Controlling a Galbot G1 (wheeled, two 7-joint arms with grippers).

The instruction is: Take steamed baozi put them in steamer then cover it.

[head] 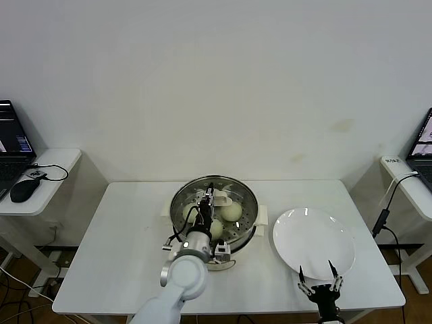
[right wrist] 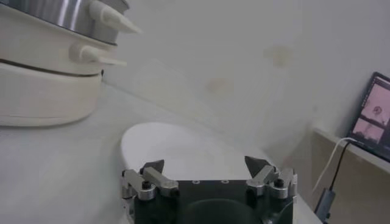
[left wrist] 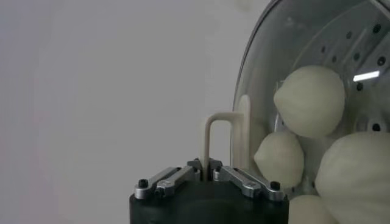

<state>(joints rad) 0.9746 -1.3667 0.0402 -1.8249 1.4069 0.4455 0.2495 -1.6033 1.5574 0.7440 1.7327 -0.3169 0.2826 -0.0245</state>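
Observation:
The steamer [head: 247, 231] stands mid-table with the clear glass cover [head: 236, 190] lying over it. Through the glass I see baozi [head: 231, 211] on the perforated tray; the left wrist view shows four of them [left wrist: 309, 100] behind the cover [left wrist: 263, 61]. My left gripper [head: 210, 198] is above the pot's middle, opening around the cover's cream-white handle [left wrist: 222, 137], which is between the left gripper's [left wrist: 207, 169] fingers. My right gripper [head: 317, 275] is open and empty at the table's front edge, just in front of the white plate [head: 314, 243].
The empty white plate [right wrist: 183, 149] lies right of the steamer [right wrist: 49, 67]. Side tables stand either side: a laptop [head: 12, 145] and mouse [head: 23, 190] on the left, a laptop [head: 422, 145] with a cable on the right. A wall stands behind.

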